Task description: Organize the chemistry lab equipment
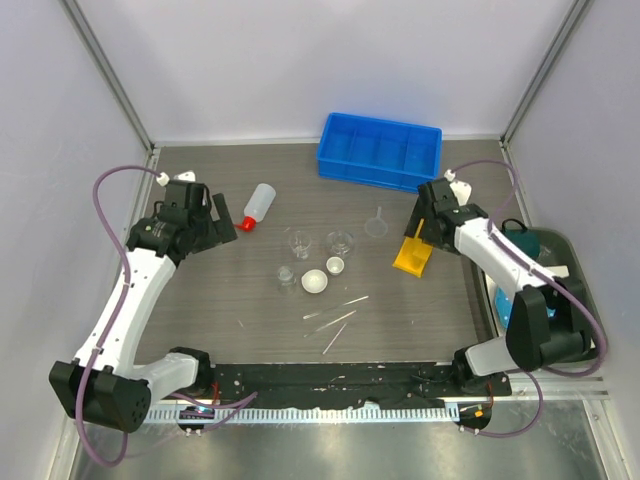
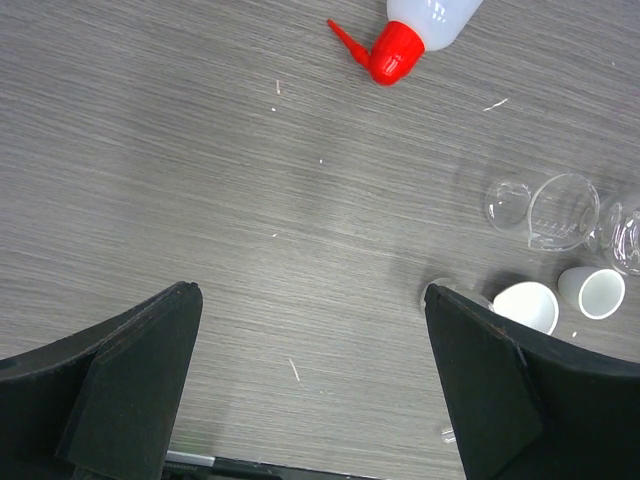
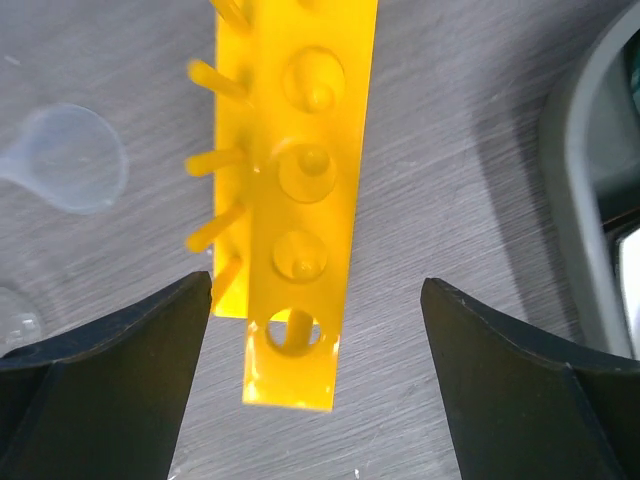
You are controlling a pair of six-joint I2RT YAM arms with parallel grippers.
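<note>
The yellow holed tube rack (image 1: 413,254) stands on the table at the right. My right gripper (image 1: 427,233) hovers over it, open; in the right wrist view the rack (image 3: 300,200) sits between the fingers of that gripper (image 3: 316,285), with a gap on each side. A clear funnel (image 1: 376,225) lies just left of it. The red-capped squeeze bottle (image 1: 257,207) lies on its side. My left gripper (image 1: 221,224) is open beside it over bare table, holding nothing. Small beakers (image 1: 299,243) and white dishes (image 1: 315,282) stand mid-table, with thin glass tubes (image 1: 335,305) in front of them.
A blue compartment bin (image 1: 380,150) sits at the back right. A grey tray (image 1: 560,245) holding a teal mug (image 1: 522,238) lies at the right edge, close to the rack. The left wrist view shows the bottle's cap (image 2: 392,52), a beaker (image 2: 560,212) and two dishes (image 2: 527,305).
</note>
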